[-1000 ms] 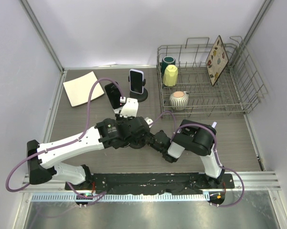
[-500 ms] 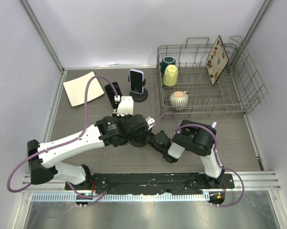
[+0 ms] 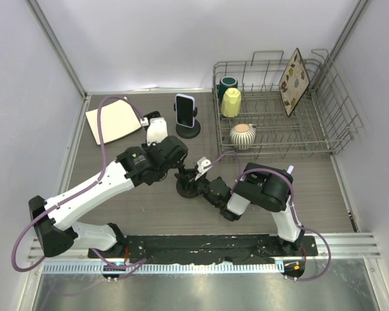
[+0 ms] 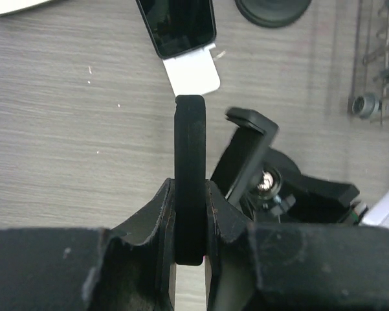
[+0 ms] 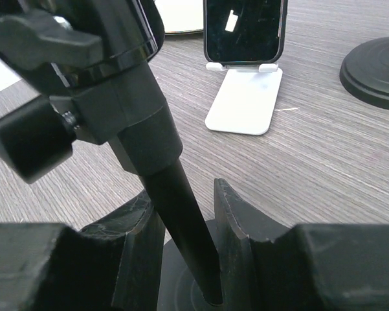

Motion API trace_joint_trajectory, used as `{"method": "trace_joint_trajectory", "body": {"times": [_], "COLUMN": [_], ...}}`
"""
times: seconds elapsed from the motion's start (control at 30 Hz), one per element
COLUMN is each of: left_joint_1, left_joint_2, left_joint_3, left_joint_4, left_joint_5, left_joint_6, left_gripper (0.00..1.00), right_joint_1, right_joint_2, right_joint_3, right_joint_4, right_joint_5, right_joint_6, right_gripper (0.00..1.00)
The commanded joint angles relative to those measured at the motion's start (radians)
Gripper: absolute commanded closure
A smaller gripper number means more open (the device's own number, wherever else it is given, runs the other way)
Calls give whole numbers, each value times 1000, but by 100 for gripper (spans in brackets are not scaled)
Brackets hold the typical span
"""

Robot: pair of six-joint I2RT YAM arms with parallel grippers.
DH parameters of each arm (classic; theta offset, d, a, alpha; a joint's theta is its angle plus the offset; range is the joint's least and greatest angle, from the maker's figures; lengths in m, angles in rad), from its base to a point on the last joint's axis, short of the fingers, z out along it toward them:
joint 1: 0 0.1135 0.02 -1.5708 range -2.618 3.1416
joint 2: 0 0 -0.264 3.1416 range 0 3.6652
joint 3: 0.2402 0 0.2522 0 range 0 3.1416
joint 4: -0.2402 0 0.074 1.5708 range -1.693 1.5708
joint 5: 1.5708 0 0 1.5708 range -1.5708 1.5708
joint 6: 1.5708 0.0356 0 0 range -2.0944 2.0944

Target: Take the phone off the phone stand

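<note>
A black phone (image 4: 189, 142), seen edge-on, sits clamped between the fingers of my left gripper (image 4: 189, 188), which is shut on it. The phone is apart from the black phone stand, to the left of its empty clamp (image 4: 246, 152). In the top view the left gripper (image 3: 170, 157) sits up and left of the stand (image 3: 186, 186), and the held phone is hidden under the wrist. My right gripper (image 5: 184, 194) is closed round the stand's tilted pole (image 5: 175, 207), low near the round base. It also shows in the top view (image 3: 197, 180).
Another black phone on a white stand (image 4: 181, 26) is just beyond the left gripper. A third phone on a black stand (image 3: 185, 110) is further back. A white square plate (image 3: 113, 120) lies at the back left. A wire dish rack (image 3: 278, 126) holds cups and a board.
My left gripper has moved up and to the left, away from the stand, with the phone in it. The stand's clamp is now uncovered and empty. The right arm has stayed put.
</note>
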Motion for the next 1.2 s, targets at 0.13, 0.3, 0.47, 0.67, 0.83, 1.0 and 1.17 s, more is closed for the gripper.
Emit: {"method": "trace_joint_trajectory", "body": {"times": [0.13,0.3,0.47,0.67,0.83,1.0,1.17], "left_joint_1": [108,116,135,244,385,503,637], "left_joint_2": [-94,-126,-174,-169,-119,-80,9], "left_joint_3": [63,54,19,-10,-79,-168,-223], "left_joint_4": [-180,-97,54,40,-32,-34,-1], "left_joint_5": [-293,-261,-197,-102,-27,-8,-2], "left_joint_6": [189,252,312,332,326,352,387], "left_gripper": [100,100,100,100,100,100,100], "right_joint_1": [-76,-76,-76,-76,-76,-74,-76], "right_joint_2": [55,72,87,81,78,73,65], "right_joint_3": [-67,-63,-64,-66,-66,-67,-69], "right_joint_4": [25,53,100,110,114,117,120], "right_joint_5": [347,309,249,223,216,209,208], "right_joint_6": [119,110,88,74,71,65,57], "right_gripper": [99,99,99,99,99,99,99]}}
